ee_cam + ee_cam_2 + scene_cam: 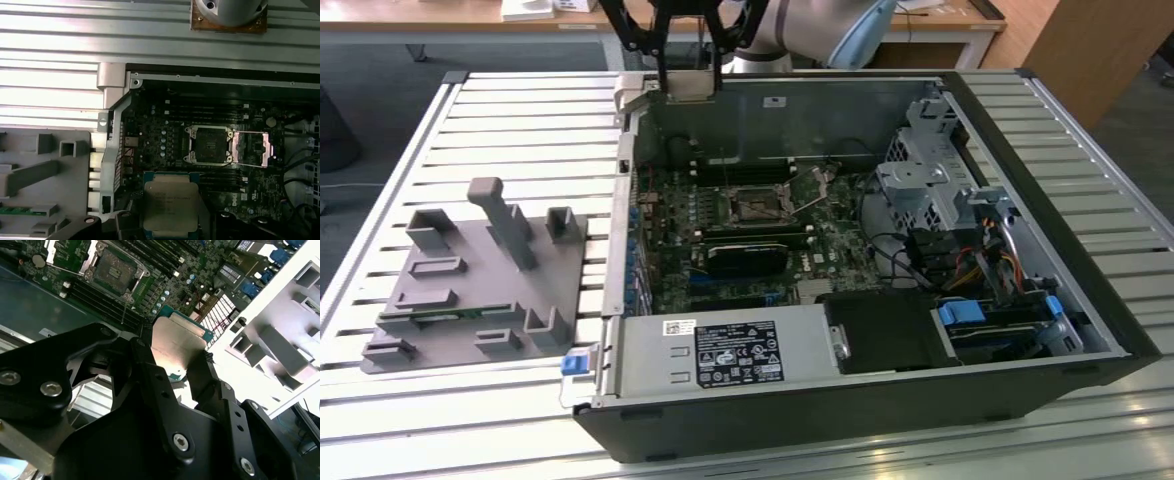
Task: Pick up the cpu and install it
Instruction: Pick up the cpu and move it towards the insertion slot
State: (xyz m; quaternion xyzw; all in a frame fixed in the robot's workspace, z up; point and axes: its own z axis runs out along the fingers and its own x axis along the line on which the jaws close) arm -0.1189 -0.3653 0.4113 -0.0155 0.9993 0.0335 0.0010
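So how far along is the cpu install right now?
Pickup looks done: the gripper is shut on the cpu, clear of the grey holder tray. In hand: it is held near the open case. Left: seating it, since the socket sits empty, its cover plate flipped open.

slatted metal table (520, 110) | wooden desk (427, 12) behind it | grey floor (387, 75) beneath
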